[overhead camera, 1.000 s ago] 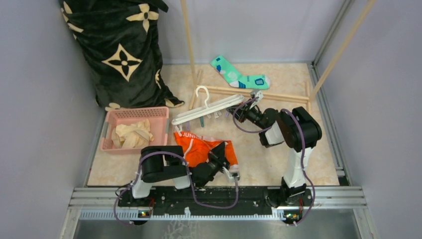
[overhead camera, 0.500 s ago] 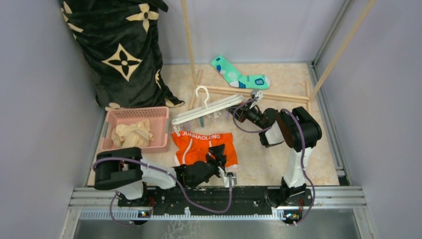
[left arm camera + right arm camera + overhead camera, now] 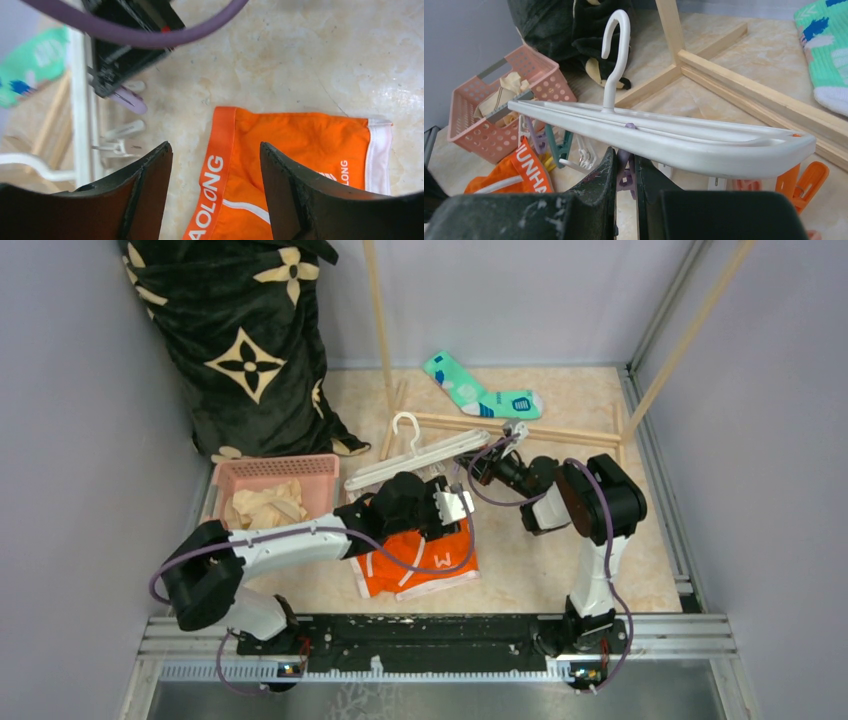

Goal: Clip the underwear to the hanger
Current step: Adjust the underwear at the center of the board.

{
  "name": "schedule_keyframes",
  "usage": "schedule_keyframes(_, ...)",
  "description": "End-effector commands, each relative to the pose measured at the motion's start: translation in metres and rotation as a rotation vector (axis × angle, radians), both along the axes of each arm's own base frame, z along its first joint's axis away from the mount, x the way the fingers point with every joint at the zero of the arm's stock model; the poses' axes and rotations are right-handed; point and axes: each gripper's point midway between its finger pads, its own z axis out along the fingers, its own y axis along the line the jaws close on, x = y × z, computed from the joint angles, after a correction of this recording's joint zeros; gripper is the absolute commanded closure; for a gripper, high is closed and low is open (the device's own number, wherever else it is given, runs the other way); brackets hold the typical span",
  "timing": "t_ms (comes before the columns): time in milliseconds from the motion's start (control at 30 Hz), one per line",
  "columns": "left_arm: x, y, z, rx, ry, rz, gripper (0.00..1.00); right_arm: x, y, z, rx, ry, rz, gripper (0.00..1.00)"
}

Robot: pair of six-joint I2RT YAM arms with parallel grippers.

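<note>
My left gripper [image 3: 215,152] hangs spread over the orange boxer briefs [image 3: 305,145], which lie flat just beside the white hanger [image 3: 664,135]. The waistband runs parallel to the hanger's frame, between my fingers. My right gripper [image 3: 625,152] pinches a purple clothespin [image 3: 625,176] under the hanger, so the left is nearer the briefs.

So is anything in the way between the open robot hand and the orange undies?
No, nothing visible. The left gripper hangs open right above the underwear, at its waistband, with no object between them. The hanger lies off to one side.
</note>
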Motion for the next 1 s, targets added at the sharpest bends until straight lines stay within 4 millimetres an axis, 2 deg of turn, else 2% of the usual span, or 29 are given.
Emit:
schedule_keyframes(0, -0.023, 0.015, -0.051, 0.126, 0.339, -0.048, 0.3, 0.015, 0.005, 0.051, 0.05, -0.167, 0.013, 1.0)
schedule_keyframes(167, -0.021, 0.012, -0.06, 0.17, 0.428, -0.096, 0.31, 0.024, 0.01, 0.048, 0.046, -0.133, 0.024, 1.0)
schedule_keyframes(300, 0.002, 0.015, -0.07, 0.209, 0.45, -0.052, 0.31, 0.024, 0.011, 0.045, 0.044, -0.124, 0.032, 1.0)
schedule_keyframes(567, 0.043, 0.007, -0.052, 0.147, 0.384, -0.007, 0.26, 0.021, 0.012, 0.044, 0.046, -0.125, 0.046, 1.0)
schedule_keyframes(633, 0.05, 0.006, -0.054, 0.143, 0.395, -0.005, 0.26, 0.021, 0.012, 0.045, 0.047, -0.127, 0.047, 1.0)
schedule_keyframes(833, 0.047, 0.01, -0.086, 0.237, 0.476, -0.045, 0.27, 0.023, 0.013, 0.045, 0.051, -0.125, 0.051, 1.0)
schedule_keyframes(967, 0.05, 0.012, -0.1, 0.257, 0.492, -0.034, 0.27, 0.029, 0.016, 0.043, 0.046, -0.111, 0.06, 1.0)
